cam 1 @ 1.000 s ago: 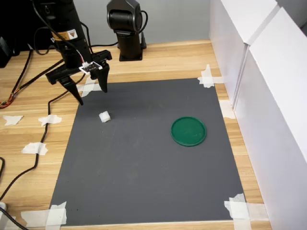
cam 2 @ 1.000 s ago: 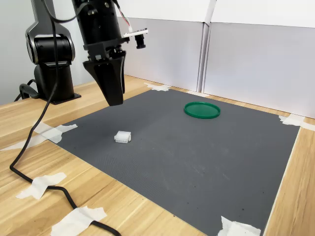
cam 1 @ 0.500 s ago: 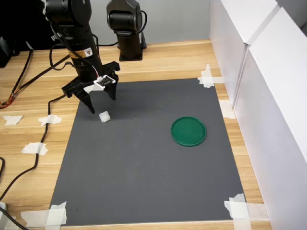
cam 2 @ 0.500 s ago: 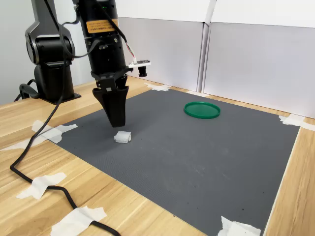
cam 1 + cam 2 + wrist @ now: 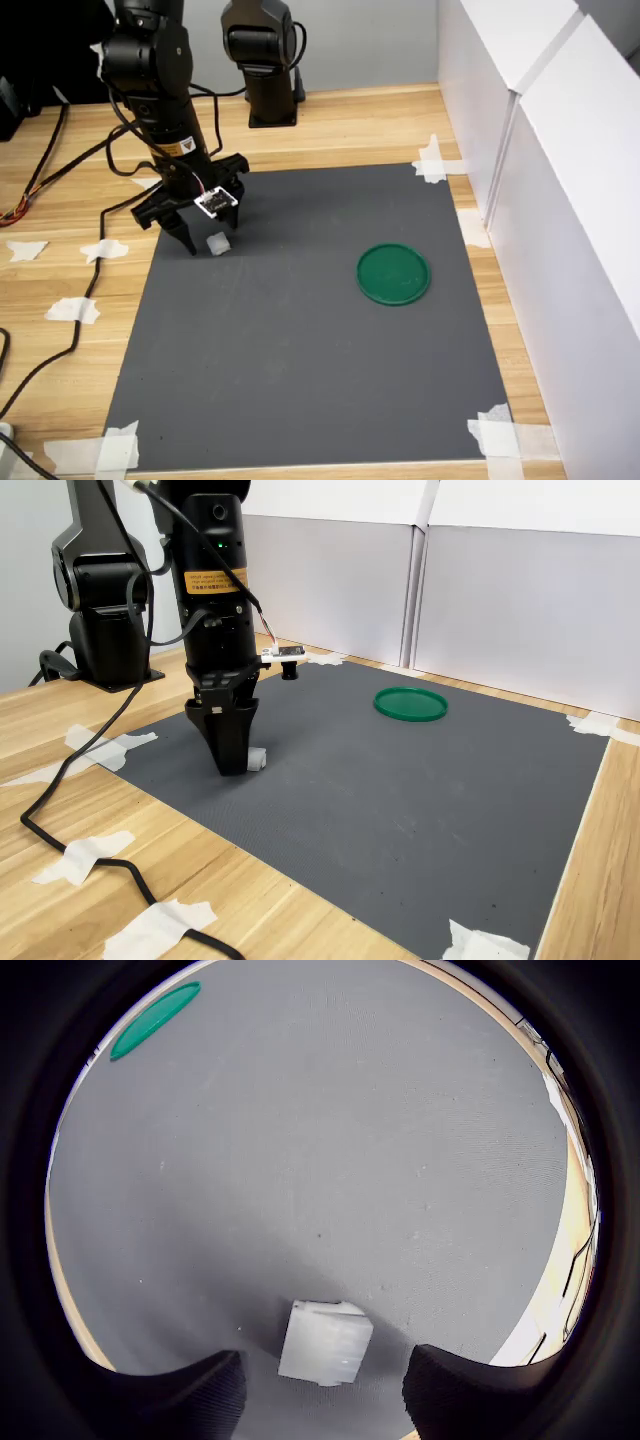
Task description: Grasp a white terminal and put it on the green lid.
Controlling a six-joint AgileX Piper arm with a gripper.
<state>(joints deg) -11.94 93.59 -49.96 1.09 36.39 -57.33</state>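
Early stage: we straddle the block, nothing lifted.

On the grey mat (image 5: pixel 300 350), the green lid (image 5: pixel 394 273) sits bare, well apart; our end effector (image 5: pixel 213 242) stands spread around the white terminal (image 5: pixel 325 1342), grasp and transfer remaining.

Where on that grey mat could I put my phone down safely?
Most of the grey mat is bare: everything between the green lid and the near taped corners. Avoid the far corner on the first exterior view's left, where the gripper straddles the white terminal.
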